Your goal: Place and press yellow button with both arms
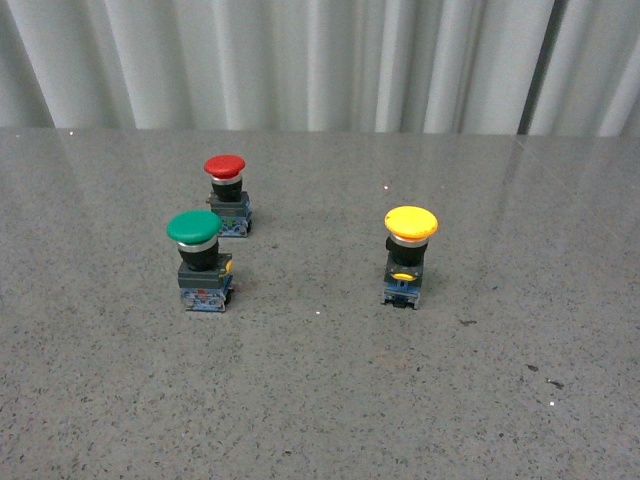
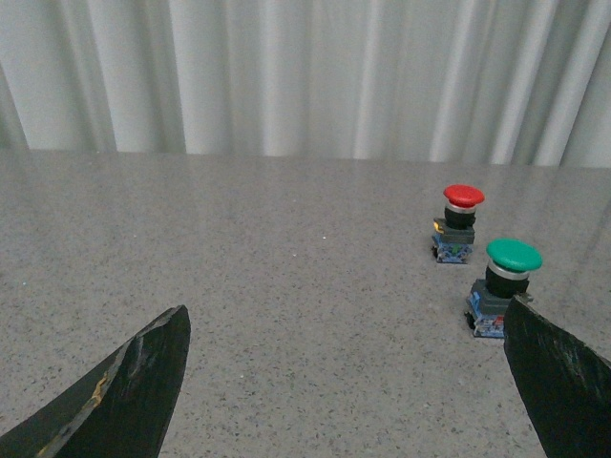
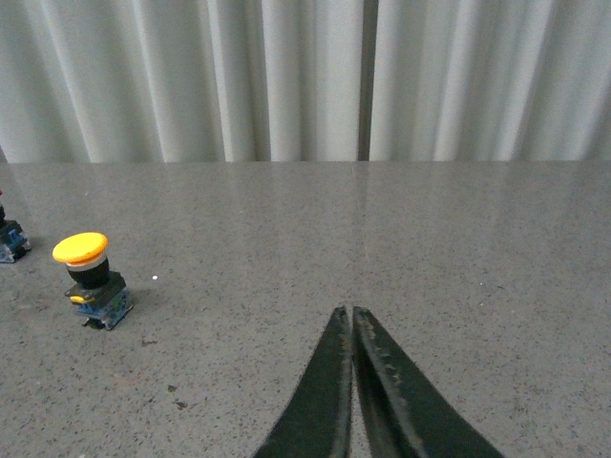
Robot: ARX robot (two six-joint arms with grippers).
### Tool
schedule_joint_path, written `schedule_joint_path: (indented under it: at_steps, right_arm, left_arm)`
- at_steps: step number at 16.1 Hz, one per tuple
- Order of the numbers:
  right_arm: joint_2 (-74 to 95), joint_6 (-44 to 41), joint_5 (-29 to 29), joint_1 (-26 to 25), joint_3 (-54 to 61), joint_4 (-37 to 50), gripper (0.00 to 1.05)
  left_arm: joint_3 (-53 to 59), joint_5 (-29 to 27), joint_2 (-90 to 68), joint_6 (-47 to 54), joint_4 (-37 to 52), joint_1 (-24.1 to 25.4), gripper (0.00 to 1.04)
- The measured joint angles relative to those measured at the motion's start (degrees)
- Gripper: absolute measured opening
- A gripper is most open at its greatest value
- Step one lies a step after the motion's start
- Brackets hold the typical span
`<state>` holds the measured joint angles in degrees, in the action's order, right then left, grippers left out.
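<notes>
The yellow button stands upright on the grey table, right of centre, with a yellow cap, black neck and blue-grey base. It also shows in the right wrist view, far off to one side of my right gripper, which is shut and empty. My left gripper is open and empty, its black fingers wide apart over bare table. The yellow button is out of the left wrist view. Neither arm shows in the front view.
A green-capped button and a red-capped button stand at the left of the table; both show in the left wrist view, green near one finger and red behind it. A pale curtain hangs behind the table.
</notes>
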<state>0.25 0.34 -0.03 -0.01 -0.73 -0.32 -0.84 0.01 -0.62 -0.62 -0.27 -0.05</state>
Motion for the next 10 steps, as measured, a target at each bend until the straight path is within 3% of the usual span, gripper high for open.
schedule_joint_path:
  at_steps: [7,9,10]
  right_arm:
    - [0.0,0.0,0.0,0.0,0.0,0.0,0.82]
    - [0.0,0.0,0.0,0.0,0.0,0.0,1.0]
    - [0.0,0.0,0.0,0.0,0.0,0.0,0.98]
  left_arm:
    - [0.0,0.0,0.0,0.0,0.0,0.0,0.98]
    - [0.0,0.0,0.0,0.0,0.0,0.0,0.98]
    - [0.0,0.0,0.0,0.0,0.0,0.0,0.98]
